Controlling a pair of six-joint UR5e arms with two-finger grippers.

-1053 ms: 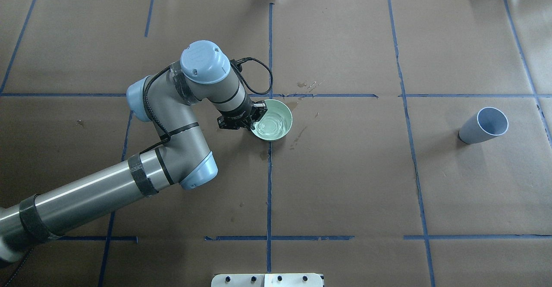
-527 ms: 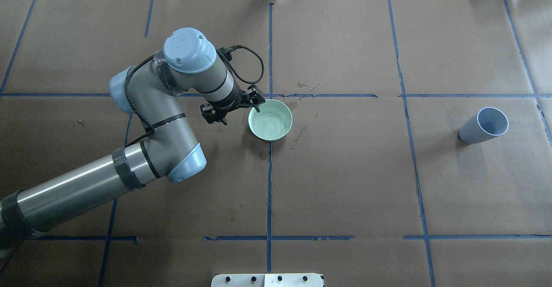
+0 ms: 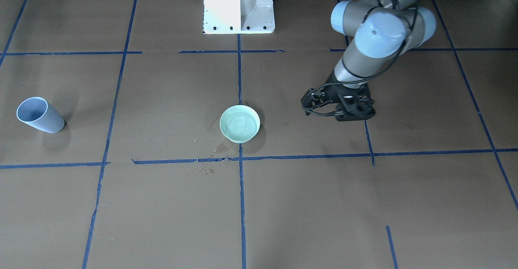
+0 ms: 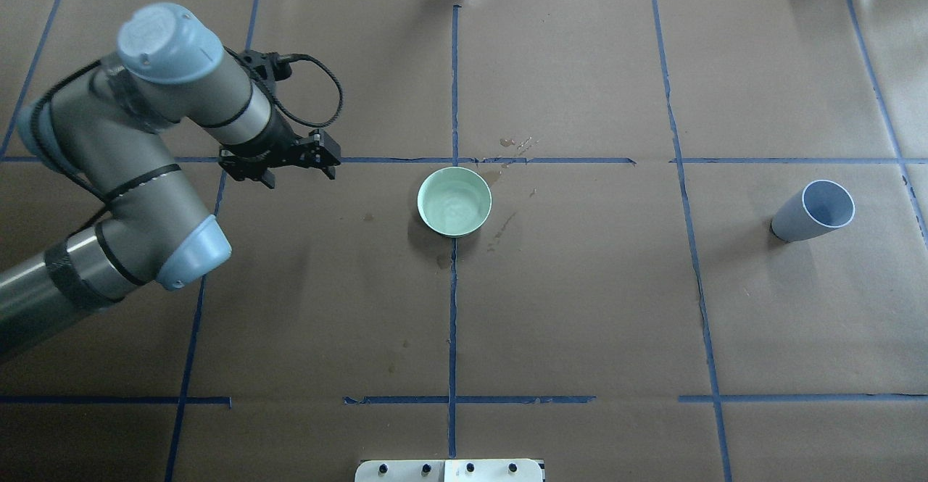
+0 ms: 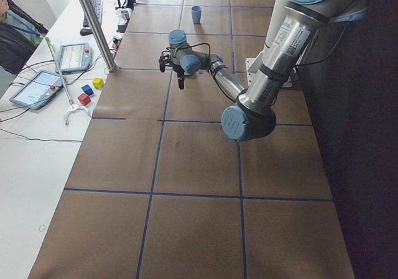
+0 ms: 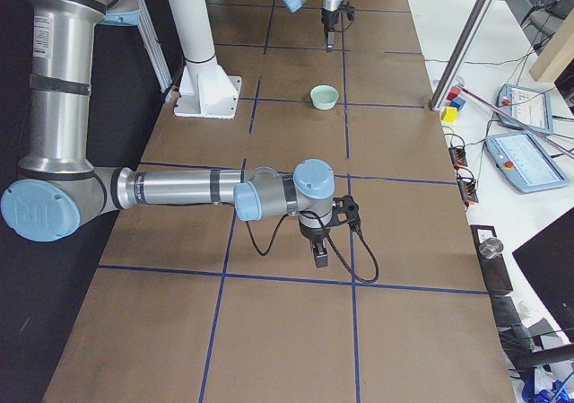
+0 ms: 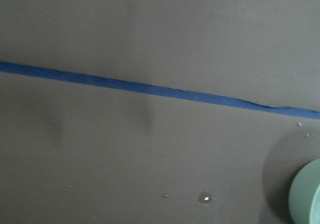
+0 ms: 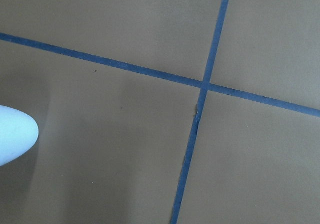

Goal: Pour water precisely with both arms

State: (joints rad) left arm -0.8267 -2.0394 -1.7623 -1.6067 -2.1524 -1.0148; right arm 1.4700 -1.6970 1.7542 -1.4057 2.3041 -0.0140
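Note:
The water (image 4: 455,205) lies in a pale green bowl (image 4: 428,215) at the table's middle, also seen in the front view (image 3: 240,124). Spilt drops (image 4: 507,141) darken the paper around it. My left gripper (image 4: 328,157) is open and empty, well to the left of the bowl and apart from it; in the front view (image 3: 306,106) it is at the right. The bowl's rim (image 7: 306,194) shows at the left wrist view's lower right. My right gripper (image 6: 318,258) shows only in the exterior right view, pointing down; it is open.
A blue-grey cup (image 4: 812,212) stands at the right side of the table, seen at the left in the front view (image 3: 39,115). A pale rounded shape (image 8: 15,134) is at the right wrist view's left edge. The white pedestal (image 3: 238,6) is at the table's near edge.
My left gripper has left the bowl's left rim, opened and drawn back far to the left. The bowl stays in place and its water has calmed.

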